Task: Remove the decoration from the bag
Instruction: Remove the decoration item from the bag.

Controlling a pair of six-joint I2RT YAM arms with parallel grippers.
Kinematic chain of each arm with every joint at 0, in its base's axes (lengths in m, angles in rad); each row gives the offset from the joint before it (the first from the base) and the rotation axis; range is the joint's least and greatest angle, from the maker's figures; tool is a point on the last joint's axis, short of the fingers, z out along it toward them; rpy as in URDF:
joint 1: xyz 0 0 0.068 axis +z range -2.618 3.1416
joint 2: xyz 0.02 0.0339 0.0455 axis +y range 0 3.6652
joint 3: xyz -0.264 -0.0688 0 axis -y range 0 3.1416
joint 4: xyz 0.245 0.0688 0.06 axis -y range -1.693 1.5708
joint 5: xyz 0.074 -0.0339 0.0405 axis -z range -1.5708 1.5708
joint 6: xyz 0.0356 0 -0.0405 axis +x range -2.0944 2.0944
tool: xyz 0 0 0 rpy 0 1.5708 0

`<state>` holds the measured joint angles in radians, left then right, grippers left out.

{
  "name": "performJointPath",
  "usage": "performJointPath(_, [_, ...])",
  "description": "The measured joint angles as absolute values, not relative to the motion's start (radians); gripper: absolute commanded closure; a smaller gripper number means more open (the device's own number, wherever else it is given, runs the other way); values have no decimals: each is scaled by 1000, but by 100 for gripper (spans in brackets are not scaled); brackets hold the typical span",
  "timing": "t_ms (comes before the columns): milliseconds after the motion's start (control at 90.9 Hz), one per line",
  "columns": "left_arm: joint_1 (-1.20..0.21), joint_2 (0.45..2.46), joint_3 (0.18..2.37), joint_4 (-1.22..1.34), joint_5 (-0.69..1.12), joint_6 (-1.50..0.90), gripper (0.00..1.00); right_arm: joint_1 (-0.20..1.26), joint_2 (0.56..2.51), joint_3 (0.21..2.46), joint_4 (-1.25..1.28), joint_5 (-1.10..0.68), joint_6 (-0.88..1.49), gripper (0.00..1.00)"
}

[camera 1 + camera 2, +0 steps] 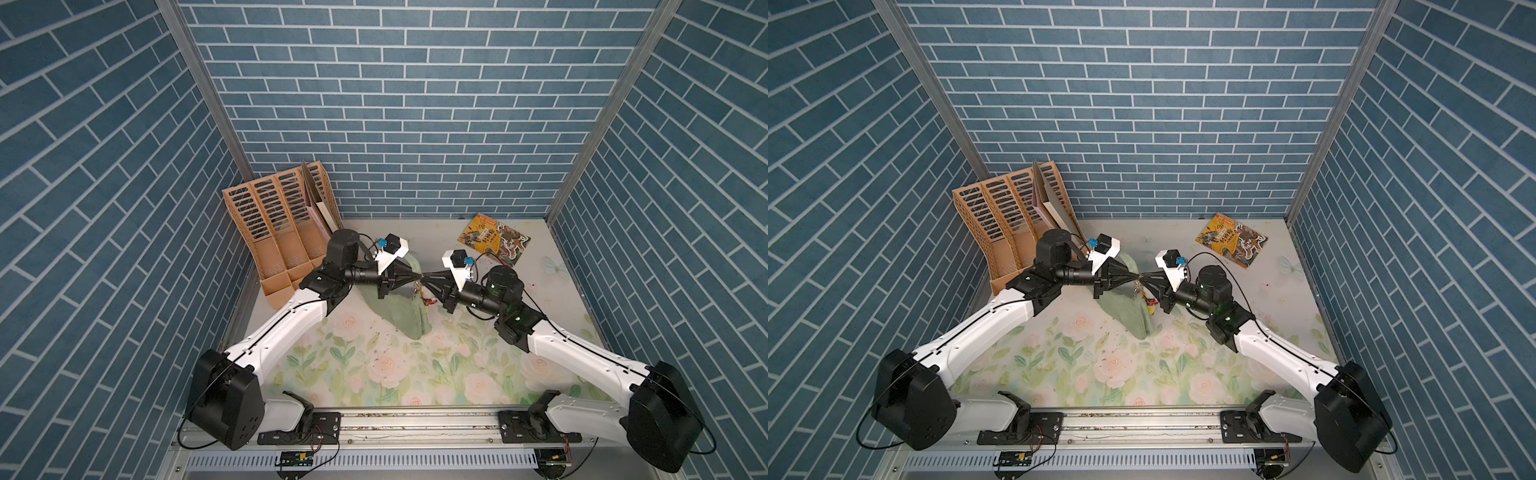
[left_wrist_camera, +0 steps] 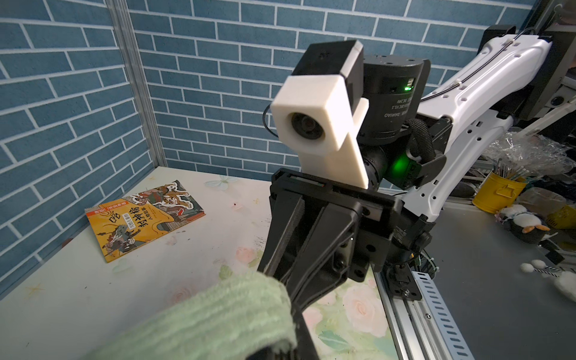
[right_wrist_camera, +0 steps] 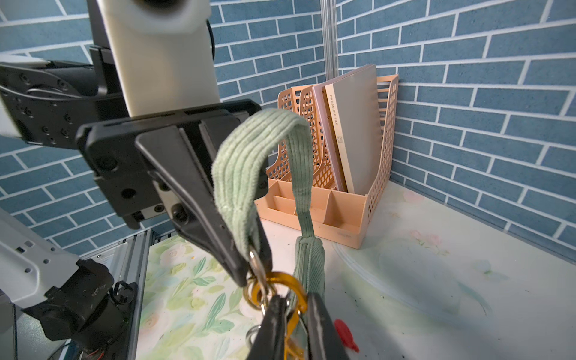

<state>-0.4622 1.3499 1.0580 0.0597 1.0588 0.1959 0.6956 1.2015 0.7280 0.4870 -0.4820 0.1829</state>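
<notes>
We see the left gripper (image 1: 419, 286) clamping the strap (image 3: 240, 174) of the sage-green corduroy half-moon bag (image 1: 409, 324) mid-frame. Whether the right gripper (image 3: 294, 330) clamps the orange carabiner clip (image 3: 280, 276) between its jaws, we cannot tell.

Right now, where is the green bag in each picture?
Top view: bag on the floral tabletop, middle.
Top view: the same.
Left wrist: close up, nearest the lens.
Right wrist: strap looping before the peach rack.
Shared landmark: the floral tabletop.
</notes>
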Motion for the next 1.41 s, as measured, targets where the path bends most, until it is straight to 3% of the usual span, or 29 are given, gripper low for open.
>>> performJointPath(1188, [-456,1298,973,236,942,85,100,717,1261,867,370,-411,503,91])
performJointPath(1298, [-455,1284,968,266,934,67,93,719,1261,879,377,-411,538,91])
performJointPath(1408, [-452,1278,954,294,928,48,94,720,1261,884,375,-410,557,93])
